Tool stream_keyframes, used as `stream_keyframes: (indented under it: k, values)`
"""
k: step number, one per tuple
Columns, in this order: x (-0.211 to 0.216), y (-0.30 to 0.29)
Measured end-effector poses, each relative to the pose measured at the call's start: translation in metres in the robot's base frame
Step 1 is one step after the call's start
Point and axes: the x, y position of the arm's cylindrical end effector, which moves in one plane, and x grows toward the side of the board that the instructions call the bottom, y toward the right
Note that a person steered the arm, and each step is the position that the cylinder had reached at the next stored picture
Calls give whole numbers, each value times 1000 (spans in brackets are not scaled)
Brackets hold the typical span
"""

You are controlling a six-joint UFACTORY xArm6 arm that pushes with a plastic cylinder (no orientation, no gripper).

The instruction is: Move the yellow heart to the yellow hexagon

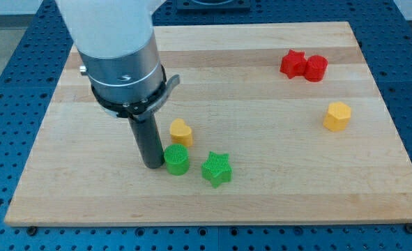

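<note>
The worktop (261, 63) was a pale wooden board with visible grain and glued strips, lying on a blue perforated surface (10, 63). Taking the yellow heart (180, 130) as the landmark: it was a small, smooth-sided plastic block with a rounded lobed top, sitting on the worktop's lower-left part. Just below it toward the view's bottom stood the green cylinder (176, 159), its top finely ribbed, right up against the heart in view, with no gap showing. Down and to the view's right of the heart lay the green star (217, 169), with the same ribbed texture, near the cylinder but apart from it. Well apart to the view's right of the heart sat the yellow hexagon (337, 116), a faceted block, and farther toward the view's top right the red star (293, 63) touched the red cylinder (316, 67). The arm came down from the view's top left as a white housing above a grey metal collar with a black clamp ring, ending in a straight, upright dark rod. My tip (152, 165) stood down and to the view's left of the heart, right against the green cylinder's left side. There were no jaws on this arm, so nothing was grasped.
</note>
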Motion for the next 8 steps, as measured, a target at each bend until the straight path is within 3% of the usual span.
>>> stream_keyframes:
  k: [3, 6, 8]
  values:
    - [-12, 29]
    - [-51, -11]
    - [-69, 153]
